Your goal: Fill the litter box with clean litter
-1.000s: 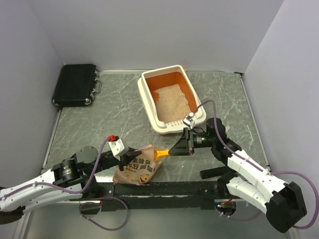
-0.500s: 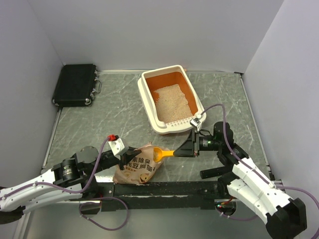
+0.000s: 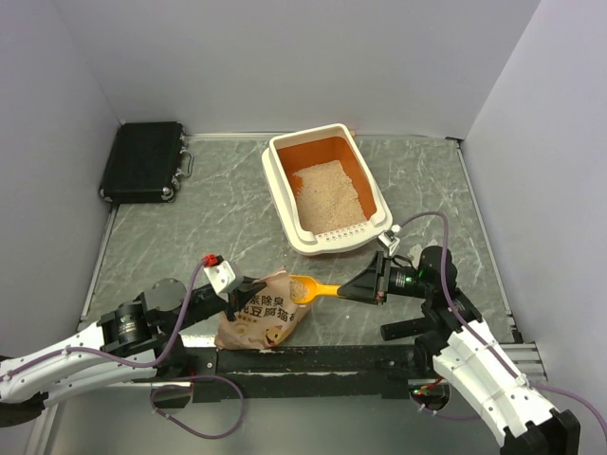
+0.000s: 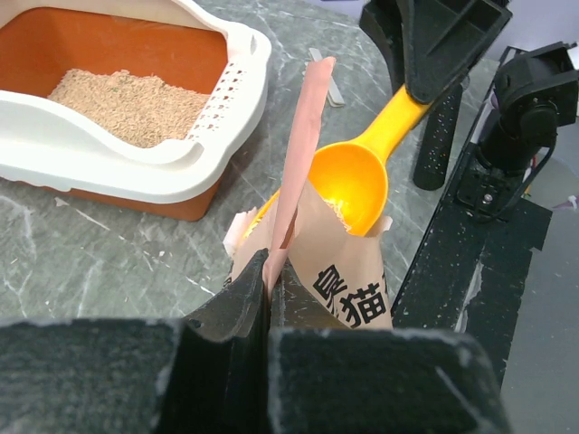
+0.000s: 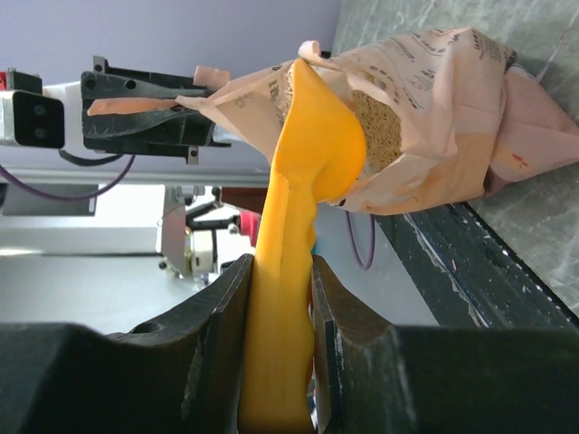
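Litter box (image 3: 338, 241) upper centre, part-filled with litter (image 3: 327, 199). Case (image 3: 142, 159) upper left, well apart. Left hand (image 3: 245, 296) clamps bag (image 3: 266, 320) edge. Right hand (image 3: 358, 287) grips scoop (image 3: 309, 288), bowl at bag mouth.

**Left wrist view:** litter box (image 4: 208, 154) cut off by the top and left edges. The lower part of the bag (image 4: 348, 294) is hidden behind the left claw (image 4: 270, 276). The scoop (image 4: 348, 185) handle's end is hidden inside the right claw (image 4: 421, 90).

**Right wrist view:** scoop handle runs off the bottom edge.

**Top view:** left arm (image 3: 76, 365) cut off at the left edge, right arm (image 3: 484, 374) at the bottom edge.
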`<state>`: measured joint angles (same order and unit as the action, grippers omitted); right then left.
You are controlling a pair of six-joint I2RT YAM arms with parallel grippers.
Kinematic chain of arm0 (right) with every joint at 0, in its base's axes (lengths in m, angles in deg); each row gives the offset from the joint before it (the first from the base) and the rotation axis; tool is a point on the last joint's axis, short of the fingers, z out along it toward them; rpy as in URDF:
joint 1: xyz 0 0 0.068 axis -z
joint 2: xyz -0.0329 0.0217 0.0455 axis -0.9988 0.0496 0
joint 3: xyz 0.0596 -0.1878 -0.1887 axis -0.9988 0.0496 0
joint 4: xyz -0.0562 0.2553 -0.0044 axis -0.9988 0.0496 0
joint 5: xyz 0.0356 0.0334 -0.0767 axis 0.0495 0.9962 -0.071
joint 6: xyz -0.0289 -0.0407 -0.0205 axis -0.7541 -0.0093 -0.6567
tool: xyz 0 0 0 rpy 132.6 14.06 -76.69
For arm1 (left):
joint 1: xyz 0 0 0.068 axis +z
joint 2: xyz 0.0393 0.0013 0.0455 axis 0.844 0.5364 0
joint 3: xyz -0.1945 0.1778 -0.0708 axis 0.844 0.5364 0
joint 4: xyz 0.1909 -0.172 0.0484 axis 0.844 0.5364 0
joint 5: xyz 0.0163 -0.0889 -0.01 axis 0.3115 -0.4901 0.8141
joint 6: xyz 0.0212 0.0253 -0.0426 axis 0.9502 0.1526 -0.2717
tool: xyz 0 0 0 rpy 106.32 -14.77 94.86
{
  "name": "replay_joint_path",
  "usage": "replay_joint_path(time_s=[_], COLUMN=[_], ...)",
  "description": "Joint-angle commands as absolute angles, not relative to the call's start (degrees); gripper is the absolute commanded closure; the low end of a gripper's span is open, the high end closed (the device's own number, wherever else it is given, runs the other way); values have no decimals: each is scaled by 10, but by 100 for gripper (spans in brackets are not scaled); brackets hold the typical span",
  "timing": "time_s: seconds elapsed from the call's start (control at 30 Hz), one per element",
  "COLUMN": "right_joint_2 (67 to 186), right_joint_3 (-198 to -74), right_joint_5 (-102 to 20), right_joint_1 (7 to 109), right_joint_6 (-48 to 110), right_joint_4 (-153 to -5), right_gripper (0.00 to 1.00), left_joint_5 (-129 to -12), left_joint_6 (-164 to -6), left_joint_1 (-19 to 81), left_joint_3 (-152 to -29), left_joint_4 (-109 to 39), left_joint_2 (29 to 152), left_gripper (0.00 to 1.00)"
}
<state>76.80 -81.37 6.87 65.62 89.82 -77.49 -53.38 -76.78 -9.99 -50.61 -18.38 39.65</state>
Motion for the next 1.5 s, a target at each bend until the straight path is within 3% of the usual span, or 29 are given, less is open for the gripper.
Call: replay_joint_path(time_s=[0.0,1.1,1.47], right_joint_2=[726,590,595], right_joint_3=[-790,-779,-730], right_joint_5=[43,-99,-222], right_joint_1=[664,669,669], right_joint_6=[959,1029,1068], right_joint_4=[-813,-770,-914], right_gripper=[100,100,100], left_joint_5=[-511,-436,-439], left_joint_6=[-764,-759,-760], left_joint_1=[-98,-98,-98], left_joint_3=[-517,-517,-520], left_joint_4=[-213,-215,-211], left_joint_2=[386,346,349], left_gripper=[99,99,99])
